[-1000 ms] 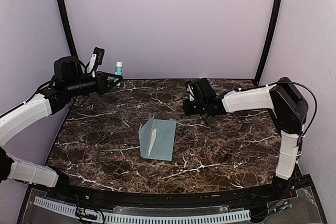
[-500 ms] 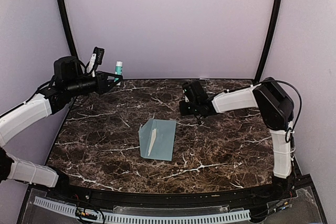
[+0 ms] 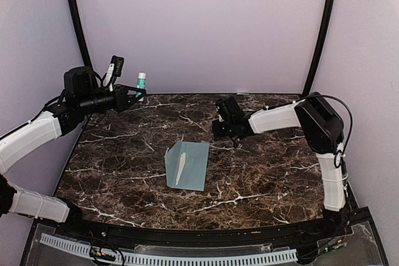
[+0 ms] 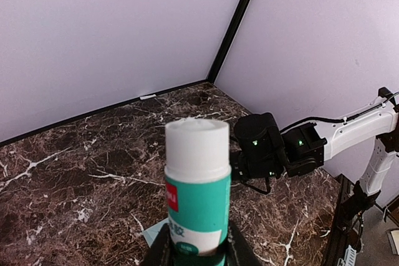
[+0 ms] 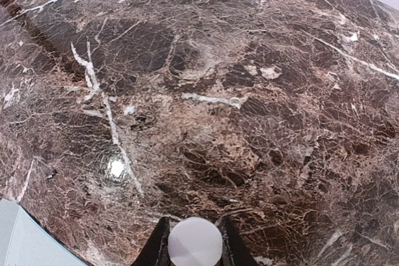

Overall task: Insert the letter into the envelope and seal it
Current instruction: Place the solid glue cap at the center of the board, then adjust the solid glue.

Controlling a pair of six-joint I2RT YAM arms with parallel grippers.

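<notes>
1. Left pincer (image 4: 198,252) clamped on upright glue stick (image 4: 197,179), held above back-left of bench (image 3: 268,172).
2. Right pincer (image 5: 194,245) clamped on small white round piece (image 5: 194,238), over bench.
3. Envelope (image 3: 190,165) flat mid-bench, apart from both pincers.
</notes>
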